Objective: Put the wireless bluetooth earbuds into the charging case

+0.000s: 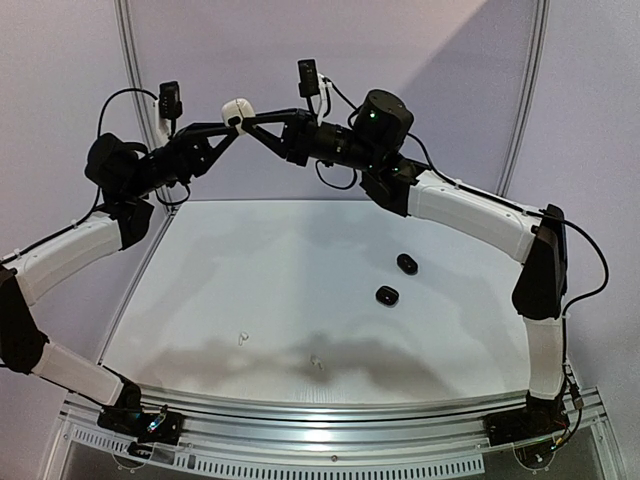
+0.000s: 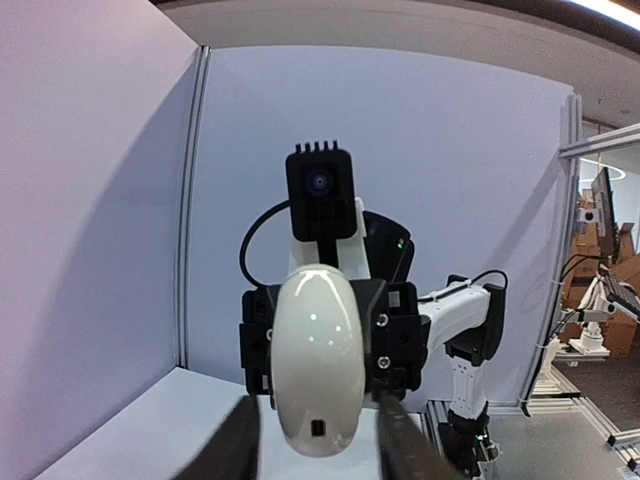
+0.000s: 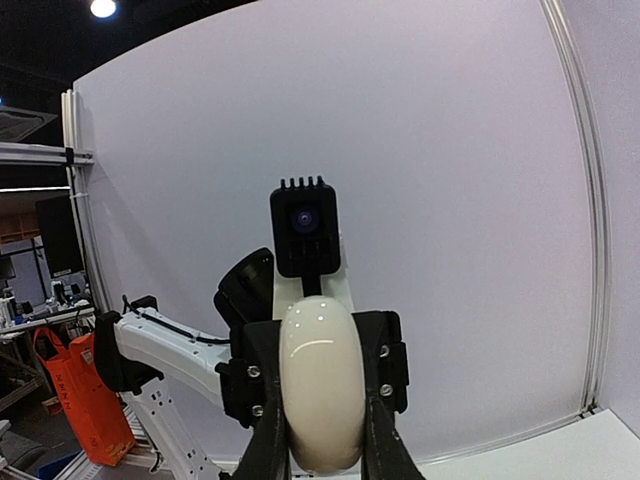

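White case [image 3: 320, 380] sits in right tool [image 3: 323, 455]; left tool [image 2: 318, 450] contact unclear.

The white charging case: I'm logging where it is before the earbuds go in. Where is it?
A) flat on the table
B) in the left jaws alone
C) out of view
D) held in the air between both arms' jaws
D: the top view shows the white charging case raised above the table, with the left jaws and the right jaws meeting on it from opposite sides.
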You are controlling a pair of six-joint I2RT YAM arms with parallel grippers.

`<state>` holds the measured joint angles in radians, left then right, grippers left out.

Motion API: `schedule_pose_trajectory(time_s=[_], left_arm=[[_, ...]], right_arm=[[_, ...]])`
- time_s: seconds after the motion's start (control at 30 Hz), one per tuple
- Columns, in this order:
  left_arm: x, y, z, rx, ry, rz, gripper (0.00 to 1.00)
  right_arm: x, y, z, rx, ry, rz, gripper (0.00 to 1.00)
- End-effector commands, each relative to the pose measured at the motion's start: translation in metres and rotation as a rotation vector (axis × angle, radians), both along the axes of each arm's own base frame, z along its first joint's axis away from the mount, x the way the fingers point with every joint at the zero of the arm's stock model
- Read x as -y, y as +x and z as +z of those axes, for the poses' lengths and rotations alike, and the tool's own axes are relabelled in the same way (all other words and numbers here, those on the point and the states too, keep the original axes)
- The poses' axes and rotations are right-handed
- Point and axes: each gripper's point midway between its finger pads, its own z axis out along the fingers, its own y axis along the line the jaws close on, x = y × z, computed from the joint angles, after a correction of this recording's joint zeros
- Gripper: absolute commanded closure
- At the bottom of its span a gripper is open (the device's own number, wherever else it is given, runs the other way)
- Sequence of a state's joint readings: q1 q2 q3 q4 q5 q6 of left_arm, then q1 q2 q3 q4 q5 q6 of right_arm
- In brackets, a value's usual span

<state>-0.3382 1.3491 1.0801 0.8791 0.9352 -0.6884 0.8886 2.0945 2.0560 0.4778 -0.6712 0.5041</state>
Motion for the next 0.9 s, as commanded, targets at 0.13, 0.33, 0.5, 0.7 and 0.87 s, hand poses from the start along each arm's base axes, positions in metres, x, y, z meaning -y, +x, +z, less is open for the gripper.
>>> schedule_pose_trajectory(time_s=[0.13,0.33,0.5,0.7,0.87], left_arm=[[0.006,-0.016,-0.059,0.160,0.250,-0.088,0.15],[-0.001,-0.017,-0.113,0.199,0.481,-0.110,0.23],[0.007,-0.022,-0.123,0.205,0.531,-0.144,0.31],[0.019,-0.030,-0.133,0.164,0.553,-0.200,0.49],[0.023,-0.033,-0.139,0.159,0.576,-0.215,0.58]], right_arm=[[0.012,0.004,-0.053,0.062,-0.356,-0.145,1.00],[0.051,0.005,-0.104,0.230,-0.712,-0.276,1.00],[0.047,-0.021,-0.130,0.352,-0.836,-0.228,1.00],[0.036,-0.027,-0.129,0.400,-0.839,-0.224,1.00],[0.031,-0.028,-0.125,0.415,-0.821,-0.219,1.00]])
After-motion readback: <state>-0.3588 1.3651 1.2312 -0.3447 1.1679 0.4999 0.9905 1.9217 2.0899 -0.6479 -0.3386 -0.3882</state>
